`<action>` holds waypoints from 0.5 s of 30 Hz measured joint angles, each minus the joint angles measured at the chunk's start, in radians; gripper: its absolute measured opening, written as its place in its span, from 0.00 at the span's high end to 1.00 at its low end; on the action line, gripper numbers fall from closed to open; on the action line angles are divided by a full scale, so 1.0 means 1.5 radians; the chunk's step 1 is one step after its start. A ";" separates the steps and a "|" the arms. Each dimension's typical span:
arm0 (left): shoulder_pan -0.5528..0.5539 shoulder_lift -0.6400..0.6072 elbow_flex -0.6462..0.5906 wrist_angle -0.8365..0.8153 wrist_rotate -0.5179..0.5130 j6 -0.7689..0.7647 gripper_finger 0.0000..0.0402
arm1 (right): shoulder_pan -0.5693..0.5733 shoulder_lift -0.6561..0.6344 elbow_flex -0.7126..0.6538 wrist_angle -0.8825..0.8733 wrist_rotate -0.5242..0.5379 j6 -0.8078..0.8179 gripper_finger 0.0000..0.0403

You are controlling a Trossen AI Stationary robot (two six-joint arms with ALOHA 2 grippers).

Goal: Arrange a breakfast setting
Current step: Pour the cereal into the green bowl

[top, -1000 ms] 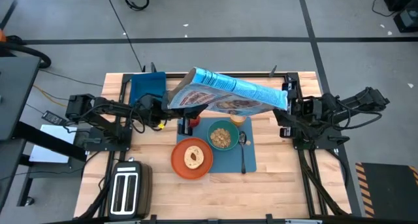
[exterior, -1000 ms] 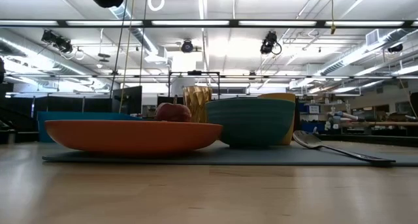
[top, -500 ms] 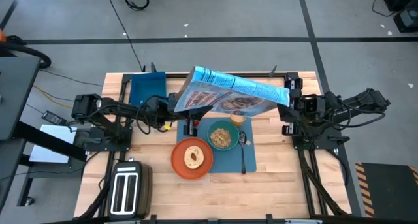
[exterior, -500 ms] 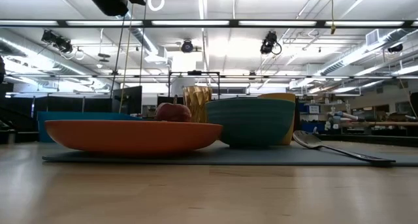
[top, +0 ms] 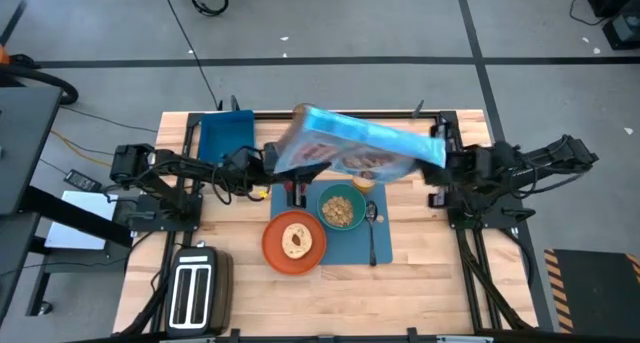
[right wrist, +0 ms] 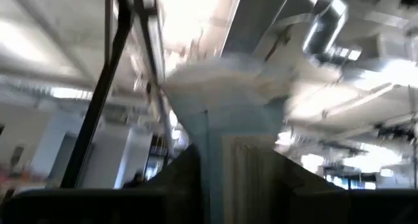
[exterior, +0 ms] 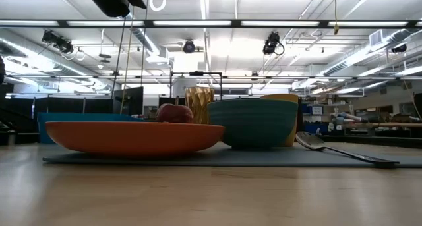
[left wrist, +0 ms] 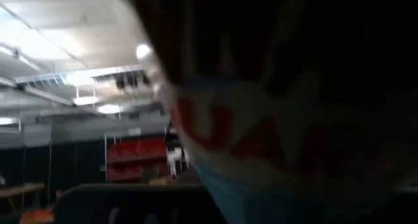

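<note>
A large blue cereal box [top: 355,148] is held in the air above the far part of the blue placemat [top: 385,248], lying almost level across the table. My left gripper [top: 266,165] is at its left end and my right gripper [top: 441,158] at its right end. On the placemat are the orange plate [top: 275,245] with the bagel [top: 296,241], the teal bowl [top: 342,207] holding cereal, and the spoon [top: 372,231]. The orange cup [top: 362,181] and the red apple [exterior: 173,113] stand under the box. My left gripper is at the cereal box's left end [top: 280,155], coming level from the table's left. The box fills the left wrist view [left wrist: 274,145] and hides the place of contact. My right gripper holds the box's right end [right wrist: 238,159], a narrow edge standing between its two fingers, coming level from the table's right. The box is lifted clear of the table.
The deep blue bin [top: 225,135] stands at the far left of the table. The silver toaster [top: 195,288] stands at the near left corner. Bare wood lies along the near edge and to the right of the placemat.
Both grippers have kept the cereal box in about the same place. The box has turned about its length, so that less of its printed face shows from above. The things on the placemat have stayed where they were.
</note>
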 joint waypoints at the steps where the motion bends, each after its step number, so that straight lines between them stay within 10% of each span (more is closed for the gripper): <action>1: 0.000 0.000 0.000 -0.011 0.000 0.000 0.98 | 0.000 0.002 -0.002 -0.015 -0.001 0.002 0.71; 8: 0.000 0.002 -0.001 -0.031 -0.007 0.003 0.97 | 0.000 0.002 -0.002 -0.028 0.011 0.004 0.53; 15: 0.000 0.002 0.000 -0.030 -0.008 0.007 0.97 | 0.000 0.002 -0.003 0.006 -0.018 0.003 0.61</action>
